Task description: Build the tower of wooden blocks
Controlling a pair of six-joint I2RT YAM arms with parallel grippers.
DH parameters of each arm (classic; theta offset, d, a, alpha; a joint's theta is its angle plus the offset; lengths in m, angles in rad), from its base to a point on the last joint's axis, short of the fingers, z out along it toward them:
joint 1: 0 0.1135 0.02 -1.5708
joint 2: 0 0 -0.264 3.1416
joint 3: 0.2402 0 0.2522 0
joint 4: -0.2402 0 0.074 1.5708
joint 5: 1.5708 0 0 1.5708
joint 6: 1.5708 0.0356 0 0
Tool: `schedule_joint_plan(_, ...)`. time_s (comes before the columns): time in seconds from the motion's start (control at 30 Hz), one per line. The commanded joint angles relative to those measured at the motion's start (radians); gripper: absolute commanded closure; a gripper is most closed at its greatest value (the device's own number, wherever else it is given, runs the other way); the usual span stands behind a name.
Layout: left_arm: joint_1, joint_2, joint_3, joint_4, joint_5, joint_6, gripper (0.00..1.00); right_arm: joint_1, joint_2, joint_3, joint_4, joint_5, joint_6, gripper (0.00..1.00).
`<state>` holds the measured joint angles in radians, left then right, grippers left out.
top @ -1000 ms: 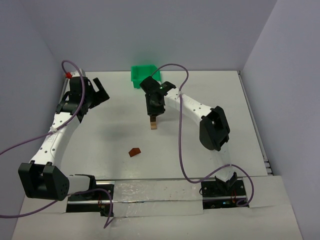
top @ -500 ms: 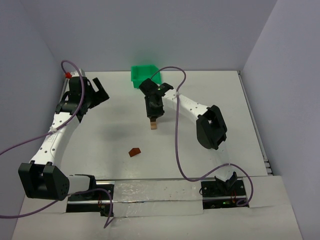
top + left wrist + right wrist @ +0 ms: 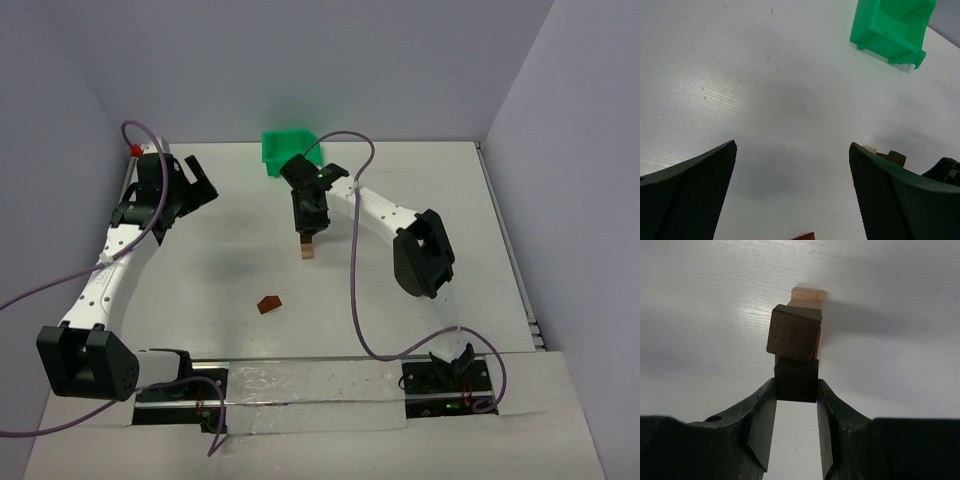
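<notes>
Two fingers (image 3: 760, 412) of my right gripper (image 3: 796, 390) are clamped on a dark brown block (image 3: 796, 380), one pad against each side. Just beyond it, lower in the stack, sits a brown cube (image 3: 794, 332), turned slightly askew to the block I hold; I cannot tell whether the two touch. A reddish sliver shows at the cube's right edge. A light tan block (image 3: 808, 294) is at the far end, resting on the white table (image 3: 700, 300).

In the top view, a reddish-brown wedge (image 3: 268, 304) lies nearest my bases, lower left of centre. It is well apart from the wood block tower (image 3: 307, 249), which stands at mid-frame directly under the right gripper. My left gripper (image 3: 203, 180) hangs at the upper left, jaws wide apart over the table. Its wrist camera catches the wedge's tip at the bottom edge and the tower at the right. Farthest back, the green bin (image 3: 290, 150) sits by the table's rear edge.
</notes>
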<state>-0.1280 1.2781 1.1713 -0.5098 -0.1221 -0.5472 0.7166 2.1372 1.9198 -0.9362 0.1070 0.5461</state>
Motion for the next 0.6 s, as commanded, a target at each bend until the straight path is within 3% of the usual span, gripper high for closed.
schedule_joint_plan(0.0,0.01,-0.003,0.016,0.056,0.015,-0.011,0.01,-0.008,0.014,0.055,0.008,0.008,0.011,0.9)
schedule_joint_plan(0.57,0.015,-0.003,0.015,0.055,0.023,-0.013,0.01,-0.006,0.016,0.056,0.009,-0.002,0.012,0.74)
